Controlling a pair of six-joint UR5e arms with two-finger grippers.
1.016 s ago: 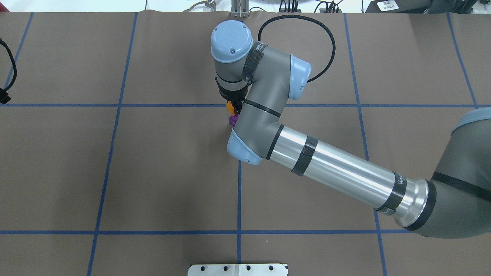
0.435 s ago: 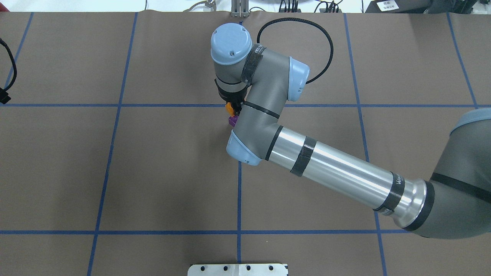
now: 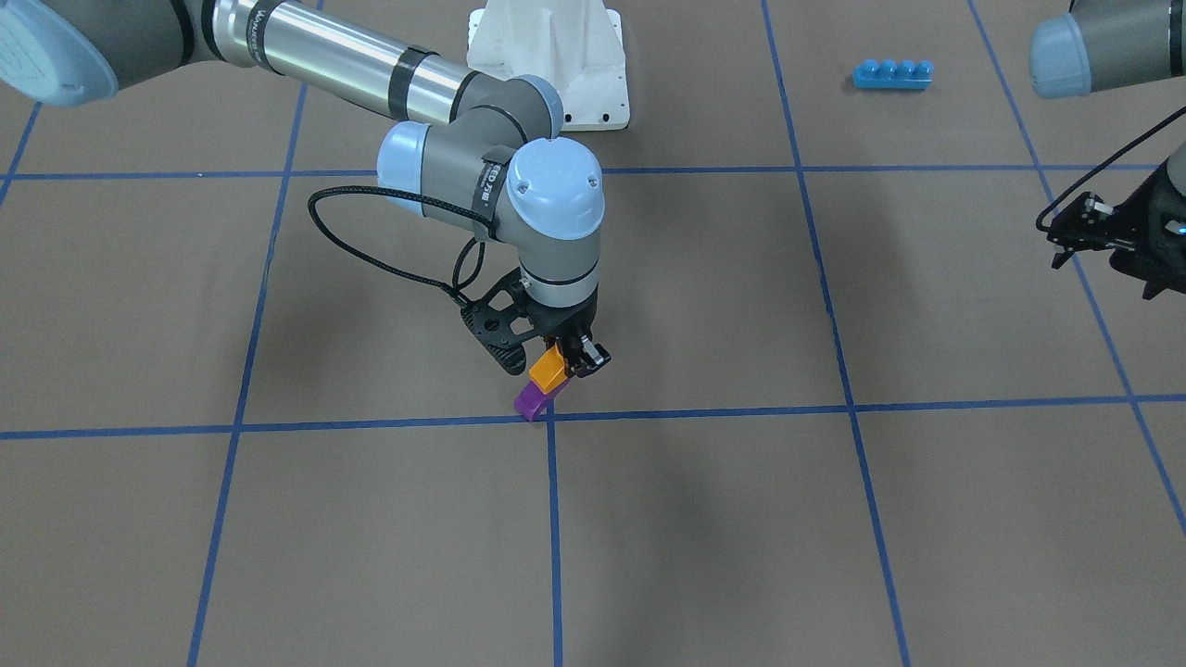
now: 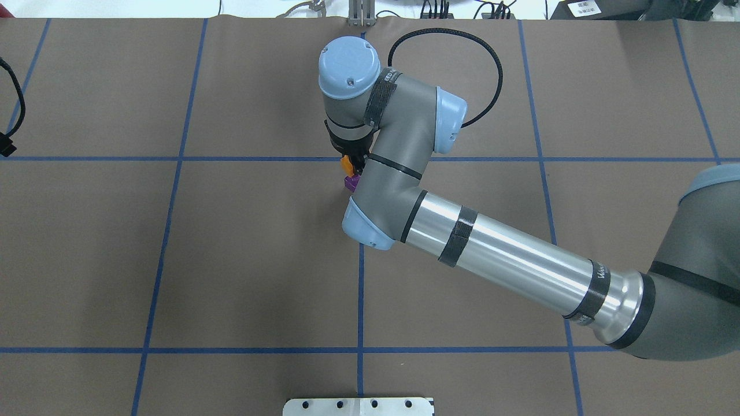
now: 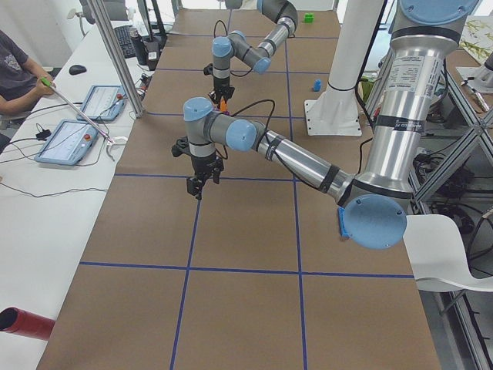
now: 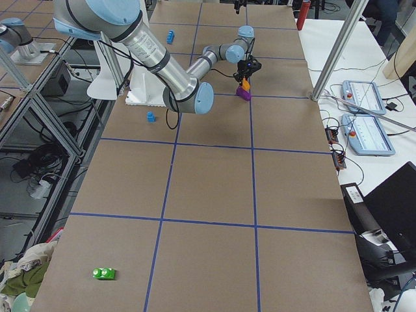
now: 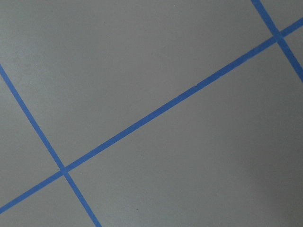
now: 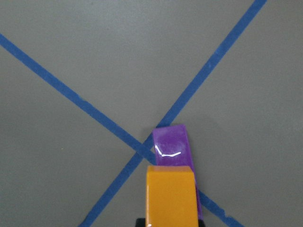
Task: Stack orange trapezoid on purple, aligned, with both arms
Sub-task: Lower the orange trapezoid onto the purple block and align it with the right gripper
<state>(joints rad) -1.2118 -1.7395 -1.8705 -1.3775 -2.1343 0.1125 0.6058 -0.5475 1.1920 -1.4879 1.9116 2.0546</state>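
Purple point(image 3: 531, 400) under orange trapezoid point(image 3: 547, 369), apparently touching; right fingers point(image 3: 580, 356) pinch the trapezoid; left fingers point(image 3: 1066, 239): wide open.

Glossy orange trapezoid point(image 3: 547, 371) pinched in right gripper point(image 3: 567, 363), poised just over purple point(image 3: 530, 400); contact unclear. Purple wedge flat on a blue tape crossing point(image 3: 553, 414) near middle of table point(image 3: 834, 556), well away from all edges. Above both, bent right arm point(image 4: 509, 260); well apart, left arm point(image 3: 1103, 46).

In the front-facing view, the purple point(image 3: 530, 402) is covered from above by the orange trapezoid point(image 3: 547, 370) clamped in the right gripper point(image 3: 565, 363). Bare desk point(image 3: 704, 519) is left from 3 through 9 o'clock of it; a cable point(image 3: 311, 218) is looped at 10 o'clock.
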